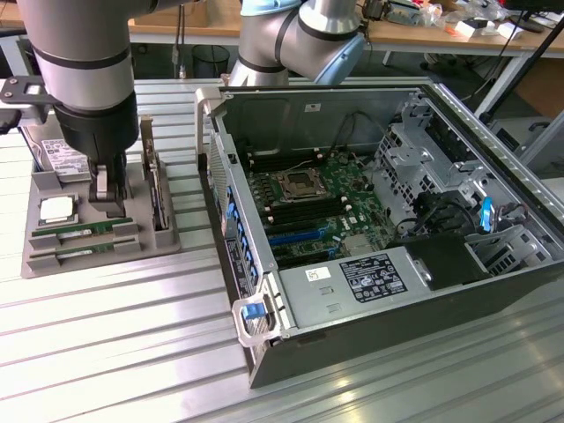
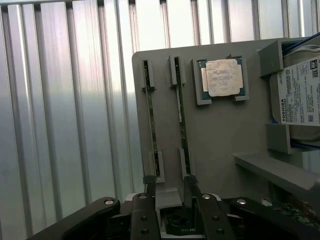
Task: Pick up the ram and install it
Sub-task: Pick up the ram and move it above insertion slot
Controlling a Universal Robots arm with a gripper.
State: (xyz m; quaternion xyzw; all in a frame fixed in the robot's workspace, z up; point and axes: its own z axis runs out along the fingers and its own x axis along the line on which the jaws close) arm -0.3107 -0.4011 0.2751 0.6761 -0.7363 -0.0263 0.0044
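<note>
Two green ram sticks stand on edge in slots of a grey tray: one ram stick nearer the processor, the other beside it. My gripper hovers just above the tray, over the sticks' end, open and holding nothing. In the wrist view its two dark fingertips line up roughly with the two sticks. The open computer case lies on the exterior view's right, with its motherboard and dark memory slots exposed.
The tray also holds a silver processor chip, a hard drive and an upright dark expansion card. The table is ribbed metal. The arm's elbow rises behind the case.
</note>
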